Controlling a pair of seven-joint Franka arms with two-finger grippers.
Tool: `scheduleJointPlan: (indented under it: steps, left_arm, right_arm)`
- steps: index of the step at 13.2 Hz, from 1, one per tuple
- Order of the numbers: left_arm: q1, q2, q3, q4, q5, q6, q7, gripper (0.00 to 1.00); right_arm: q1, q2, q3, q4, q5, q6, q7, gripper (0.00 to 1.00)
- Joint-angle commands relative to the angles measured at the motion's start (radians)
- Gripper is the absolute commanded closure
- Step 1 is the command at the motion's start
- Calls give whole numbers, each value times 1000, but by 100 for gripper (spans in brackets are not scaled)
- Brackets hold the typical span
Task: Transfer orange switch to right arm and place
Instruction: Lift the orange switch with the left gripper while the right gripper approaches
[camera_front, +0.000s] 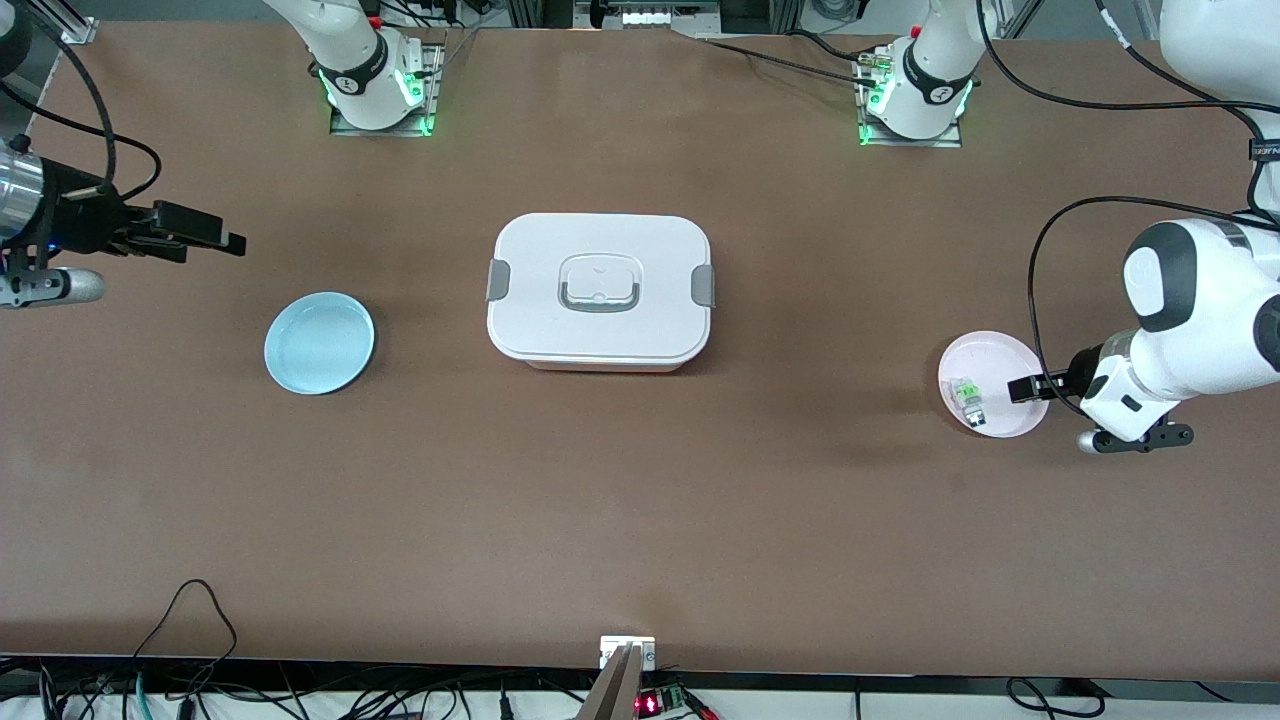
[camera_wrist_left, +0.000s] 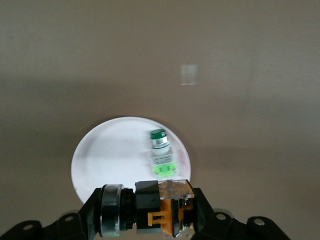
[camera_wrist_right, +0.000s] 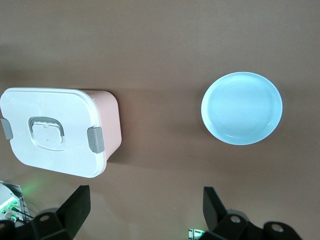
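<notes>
My left gripper (camera_front: 1030, 388) is shut on the orange switch (camera_wrist_left: 155, 207), a black body with an orange part and a silver ring. It holds the switch over the rim of the pink plate (camera_front: 985, 355) at the left arm's end of the table. In the left wrist view the gripper (camera_wrist_left: 147, 210) clamps the switch lengthwise above the plate (camera_wrist_left: 110, 150). My right gripper (camera_front: 222, 235) is open and empty, up in the air at the right arm's end of the table. It shows in the right wrist view (camera_wrist_right: 145, 205) with its fingers (camera_wrist_right: 75, 205) wide apart.
A clear-and-green switch (camera_front: 968, 397) lies on the pink plate, also in the left wrist view (camera_wrist_left: 161, 152). A white lidded box (camera_front: 600, 290) stands mid-table, also in the right wrist view (camera_wrist_right: 55, 132). A pale blue plate (camera_front: 319, 343) lies toward the right arm's end, also in the right wrist view (camera_wrist_right: 241, 107).
</notes>
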Motion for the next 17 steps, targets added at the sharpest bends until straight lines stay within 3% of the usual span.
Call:
scheduleJointPlan:
  steps: [1, 5, 7, 9, 12, 15, 17]
  left_arm:
    - [10, -16, -6, 26, -120, -27, 183, 83]
    - [12, -37, -27, 38, -394, -150, 403, 87]
    - [12, -47, -56, 74, -499, -258, 458, 87]
    - [10, -44, -101, 159, -595, -396, 529, 97]
    - [4, -37, -137, 154, -764, -509, 540, 100]
    - [2, -28, -225, 158, -924, -516, 564, 100]
    - [-7, 5, -257, 155, -1051, -511, 745, 100]
  right_arm:
    - [26, 5, -5, 16, 80, -2, 32, 0]
    - [78, 14, -5, 16, 130, 67, 66, 0]
    - [87, 42, -5, 16, 242, 99, 64, 0]
    - [124, 62, -5, 16, 320, 156, 64, 0]
    - [138, 94, -5, 14, 425, 181, 64, 0]
    - [150, 113, -5, 16, 496, 182, 64, 0]
    - [185, 117, -5, 18, 499, 199, 66, 0]
